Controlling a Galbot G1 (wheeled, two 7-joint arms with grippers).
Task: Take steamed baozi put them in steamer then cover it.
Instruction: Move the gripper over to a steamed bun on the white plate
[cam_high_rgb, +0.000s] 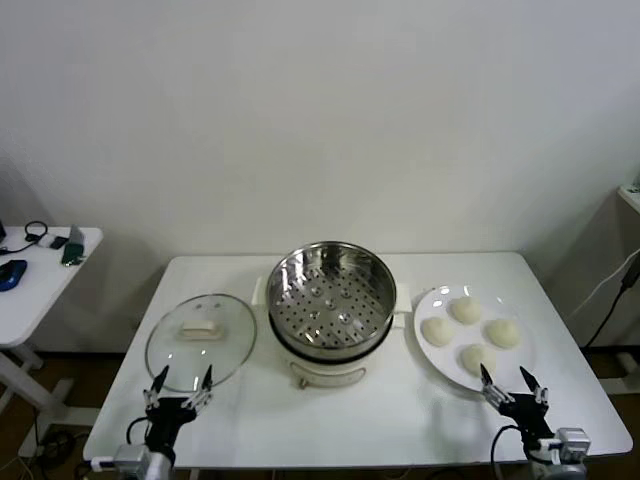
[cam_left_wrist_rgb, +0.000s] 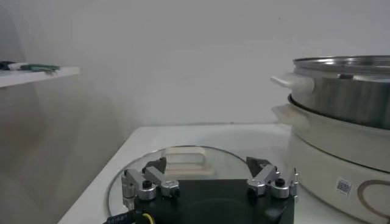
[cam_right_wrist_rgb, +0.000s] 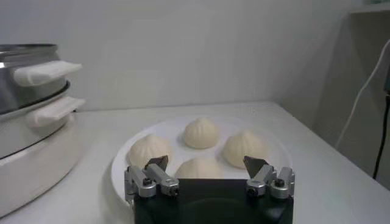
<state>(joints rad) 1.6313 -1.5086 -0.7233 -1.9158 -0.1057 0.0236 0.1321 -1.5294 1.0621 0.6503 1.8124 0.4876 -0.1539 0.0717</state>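
Right gripper (cam_high_rgb: 510, 385): fingers spread wide, nothing between them, hovering at the front edge of the table (cam_high_rgb: 300, 425) just in front of the plate (cam_high_rgb: 430, 355). In the right wrist view the 2 fingertips (cam_right_wrist_rgb: 159, 163) frame the nearest bun, which lies straight ahead and a little lower, close beyond the tips.

On the plate, 4 steamed baozi (cam_high_rgb: 477, 356) in a loose diamond: 1 nearest the fingers, 1 to each side further back, 1 at the far side. All round, so no long axis to line up with; any finger angle looks workable. Apart from each other, or only just touching; hard to tell.

Left of the plate, in the middle of the table, the steamer (cam_high_rgb: 330, 298), open and empty, perforated tray visible. Just beside the plate, so only a short carry toward the robot's left is needed after lifting.

Left gripper (cam_high_rgb: 181, 390): also spread wide and empty, at the front edge just before the cover (cam_high_rgb: 200, 338), which lies flat on the table, left of the steamer, handle up. Handle bar running left to right across the view, straight ahead of the fingers.

Judgement: right arm clearly the nearer one to the buns, left arm the nearer one to the cover. Next move probably a short reach forward and down on the nearest bun; soft dough, so gentle closing advised.
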